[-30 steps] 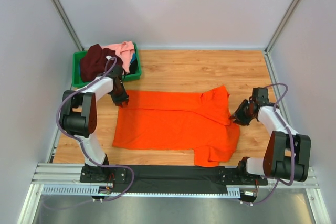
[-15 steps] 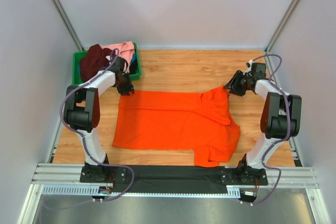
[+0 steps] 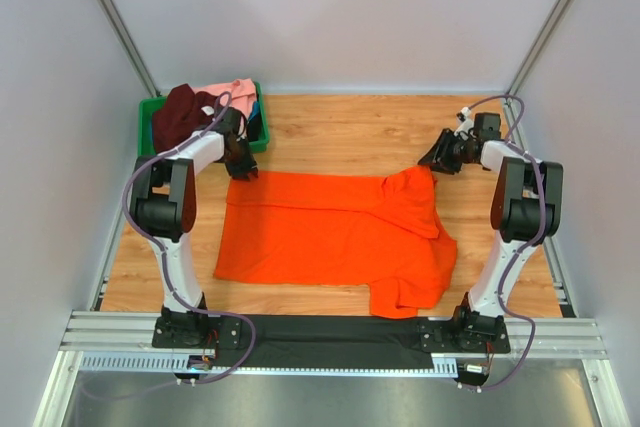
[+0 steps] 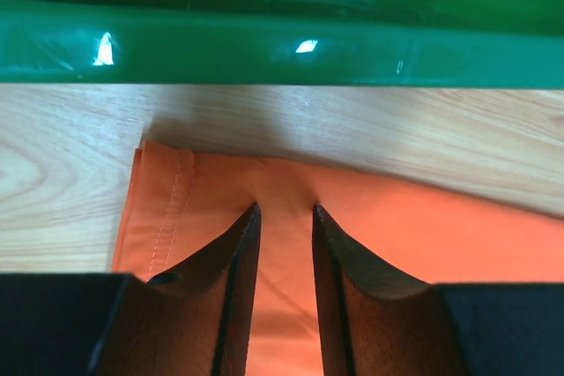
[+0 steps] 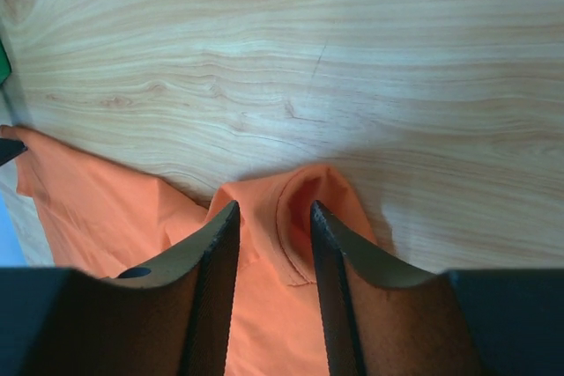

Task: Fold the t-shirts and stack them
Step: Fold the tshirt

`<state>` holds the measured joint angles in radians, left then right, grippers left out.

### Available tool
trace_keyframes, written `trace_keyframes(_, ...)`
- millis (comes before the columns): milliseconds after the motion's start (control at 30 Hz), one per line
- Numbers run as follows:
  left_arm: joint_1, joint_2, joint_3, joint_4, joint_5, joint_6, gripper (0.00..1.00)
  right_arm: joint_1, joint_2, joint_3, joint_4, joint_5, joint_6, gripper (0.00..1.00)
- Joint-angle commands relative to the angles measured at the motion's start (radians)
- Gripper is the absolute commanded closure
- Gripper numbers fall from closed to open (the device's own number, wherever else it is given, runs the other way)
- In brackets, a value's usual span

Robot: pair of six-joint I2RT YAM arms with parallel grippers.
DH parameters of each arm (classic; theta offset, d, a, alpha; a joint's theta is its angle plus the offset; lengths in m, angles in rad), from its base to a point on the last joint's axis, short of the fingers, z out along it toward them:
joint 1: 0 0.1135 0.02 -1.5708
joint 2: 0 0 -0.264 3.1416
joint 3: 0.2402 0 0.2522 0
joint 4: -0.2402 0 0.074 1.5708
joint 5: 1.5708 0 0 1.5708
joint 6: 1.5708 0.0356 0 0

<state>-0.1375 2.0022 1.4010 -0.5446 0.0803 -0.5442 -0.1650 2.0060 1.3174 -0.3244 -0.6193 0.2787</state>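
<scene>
The orange t-shirt (image 3: 330,232) lies spread flat on the wooden table, with one sleeve folded over at the near right. My left gripper (image 3: 243,169) is at its far left corner, next to the bin. In the left wrist view the gripper (image 4: 285,209) is slightly open, tips down on the hem of the orange cloth (image 4: 397,226). My right gripper (image 3: 430,159) is at the shirt's far right corner. In the right wrist view it (image 5: 273,207) is open astride a raised sleeve fold (image 5: 304,195). The maroon shirt (image 3: 180,117) and the pink shirt (image 3: 235,95) lie bunched in the bin.
The green plastic bin (image 3: 146,147) stands at the far left corner of the table; its wall (image 4: 282,41) is just beyond my left fingers. Bare wood (image 5: 352,59) lies beyond the shirt. Grey walls and metal posts enclose the table.
My right gripper has swung from the shirt's right edge up to its far right corner. My left gripper has shifted a little farther back, to the far left corner by the bin.
</scene>
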Motion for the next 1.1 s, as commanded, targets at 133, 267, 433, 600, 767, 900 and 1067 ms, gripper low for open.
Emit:
trace_keyframes(133,-0.002,0.04,0.039,-0.061,-0.121,-0.01,0.63,-0.031,0.007,-0.007,0.074,0.047,0.029,0.91)
trace_keyframes(267,0.007,0.046,0.053,-0.141,-0.2,-0.059,0.68,-0.08,-0.033,-0.108,0.241,0.081,0.181,1.0)
trace_keyframes(433,0.013,0.036,0.05,-0.16,-0.231,-0.126,0.68,-0.085,-0.058,-0.188,0.384,0.119,0.287,1.0)
trace_keyframes(600,0.013,0.035,0.058,-0.097,-0.131,-0.114,0.66,-0.084,-0.046,-0.185,0.439,0.099,0.353,1.0)
trace_keyframes(767,0.013,-0.011,0.099,-0.113,-0.086,-0.086,0.64,-0.082,-0.119,-0.175,0.352,0.133,0.393,0.99)
trace_keyframes(900,0.013,-0.059,0.119,-0.127,-0.056,-0.076,0.62,-0.085,-0.174,-0.181,0.214,0.24,0.384,0.86)
trace_keyframes(1067,0.012,-0.079,0.142,-0.146,-0.001,-0.046,0.59,-0.087,-0.22,-0.222,0.14,0.181,0.337,0.75)
